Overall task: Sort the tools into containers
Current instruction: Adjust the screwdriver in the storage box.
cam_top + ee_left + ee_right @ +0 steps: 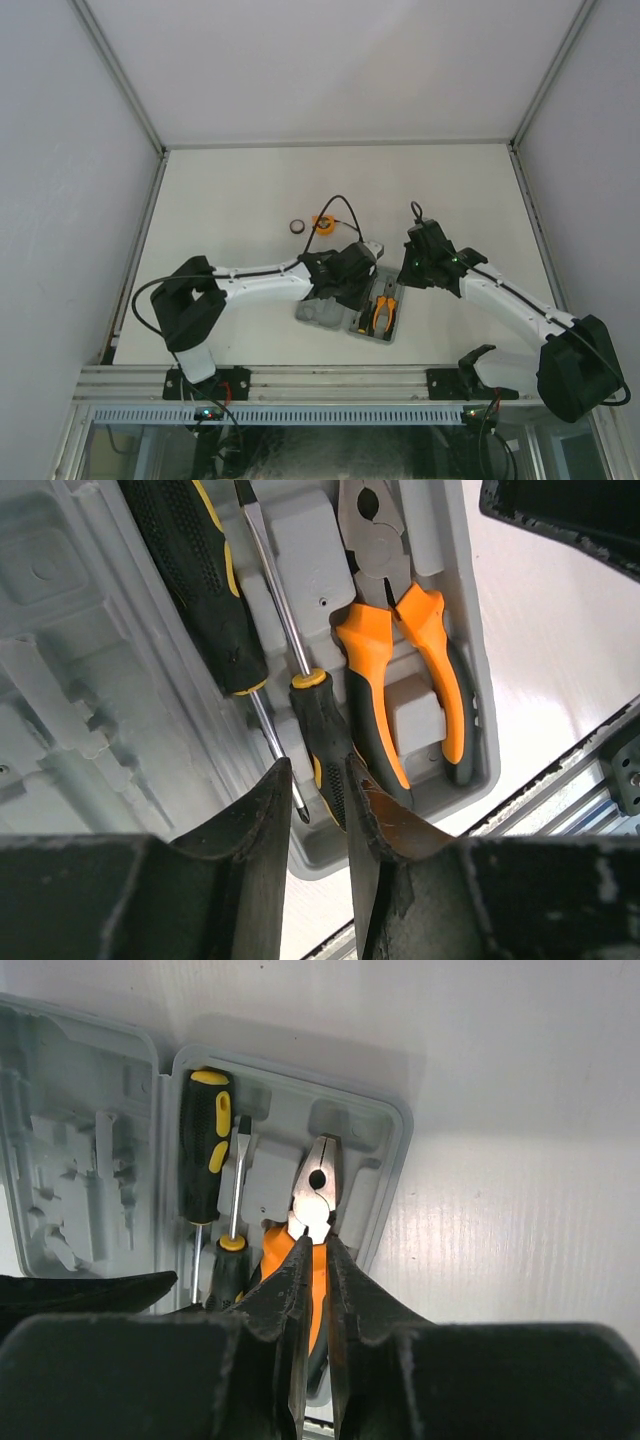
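Observation:
The grey tool case [318, 312] lies open near the table's front, also in the left wrist view [80, 700] and the right wrist view [80, 1110]. In its right half lie the orange-and-black pliers [383, 313] [400, 660] [318, 1195] and two black-and-yellow screwdrivers [200, 590] [325, 730] [203, 1150]. My left gripper [368, 262] [318, 762] is narrowly open, its fingers either side of the smaller screwdriver's handle end. My right gripper [408, 268] [316, 1240] hovers over the pliers, fingers almost together, empty. The orange tape measure [323, 226] and black ring [296, 227] sit on the table behind the case. The hex-key set is out of view.
An aluminium rail [320, 385] runs along the table's near edge, just past the case's front [590, 770]. White walls enclose the table on three sides. A black cable [345, 205] loops above the left wrist near the tape measure.

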Robot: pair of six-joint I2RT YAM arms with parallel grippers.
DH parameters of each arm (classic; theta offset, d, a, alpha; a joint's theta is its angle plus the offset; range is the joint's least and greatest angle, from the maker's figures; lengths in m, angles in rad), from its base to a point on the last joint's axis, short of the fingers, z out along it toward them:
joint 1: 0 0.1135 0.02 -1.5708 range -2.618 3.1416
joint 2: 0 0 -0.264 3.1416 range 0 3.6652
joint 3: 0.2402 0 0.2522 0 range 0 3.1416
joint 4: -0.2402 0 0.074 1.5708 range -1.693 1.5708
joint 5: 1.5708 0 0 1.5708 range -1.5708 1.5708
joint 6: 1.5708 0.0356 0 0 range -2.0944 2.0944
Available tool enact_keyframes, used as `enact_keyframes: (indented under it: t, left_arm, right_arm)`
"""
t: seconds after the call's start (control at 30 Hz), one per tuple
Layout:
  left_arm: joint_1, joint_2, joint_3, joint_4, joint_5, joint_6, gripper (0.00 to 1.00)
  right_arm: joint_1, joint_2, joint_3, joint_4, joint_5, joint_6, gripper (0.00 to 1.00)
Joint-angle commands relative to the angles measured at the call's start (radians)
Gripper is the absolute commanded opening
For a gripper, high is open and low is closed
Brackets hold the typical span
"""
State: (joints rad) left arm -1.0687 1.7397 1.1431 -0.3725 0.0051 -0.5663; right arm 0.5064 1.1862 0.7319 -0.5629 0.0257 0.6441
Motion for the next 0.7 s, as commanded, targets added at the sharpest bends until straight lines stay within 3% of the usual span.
enact_keyframes:
  t: [0.0, 0.67]
  left_arm:
    - [-0.012, 0.021, 0.064, 0.014, 0.017, -0.007, 0.31]
    - [-0.032, 0.011, 0.048, 0.019, -0.008, -0.034, 0.28]
  right_arm:
    - [0.007, -0.011, 0.001, 0.024, 0.01, 0.013, 0.09]
    - [-0.001, -0.055, 0.003, 0.031, -0.008, -0.007, 0.09]
